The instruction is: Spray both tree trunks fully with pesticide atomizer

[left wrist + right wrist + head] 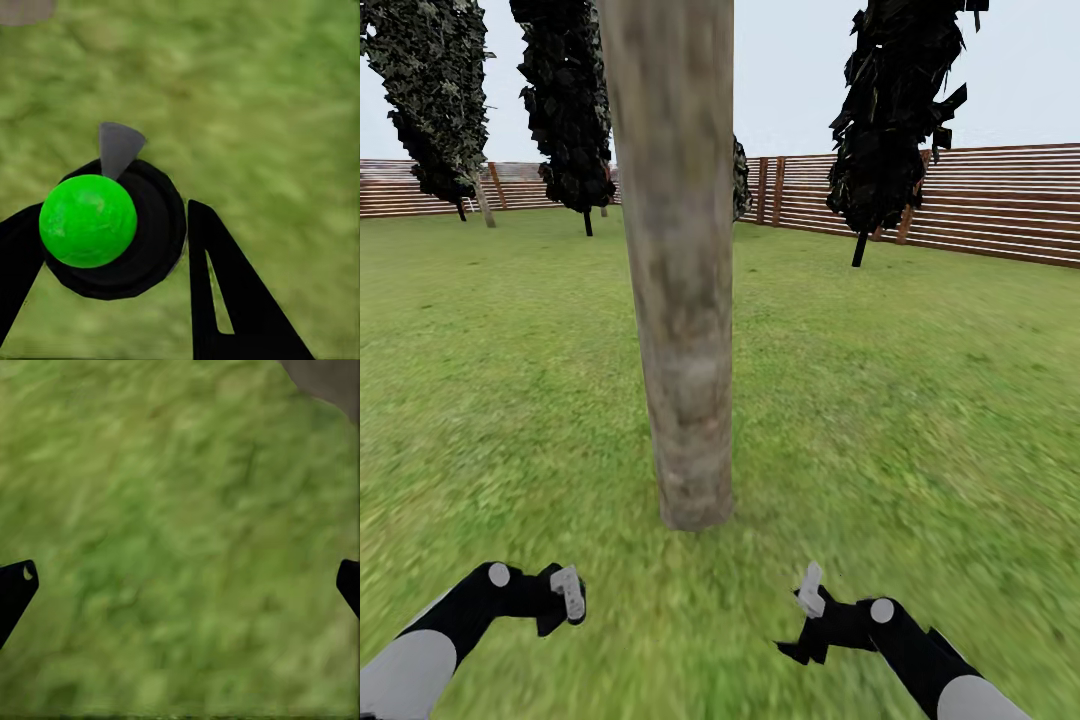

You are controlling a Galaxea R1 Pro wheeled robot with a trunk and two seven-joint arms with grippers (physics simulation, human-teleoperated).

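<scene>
Standing just ahead of both tools, tree trunk (678, 300) rises from grass (920, 400)

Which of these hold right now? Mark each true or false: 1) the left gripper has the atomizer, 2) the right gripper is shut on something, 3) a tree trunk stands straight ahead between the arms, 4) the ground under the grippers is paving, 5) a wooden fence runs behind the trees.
1) True: the left gripper is closed around the atomizer, with its green top and black body.
2) False: the right gripper is open over bare grass.
3) True: the tree trunk rises between the arms.
4) False: it is grass.
5) True: the wooden fence runs behind.
</scene>
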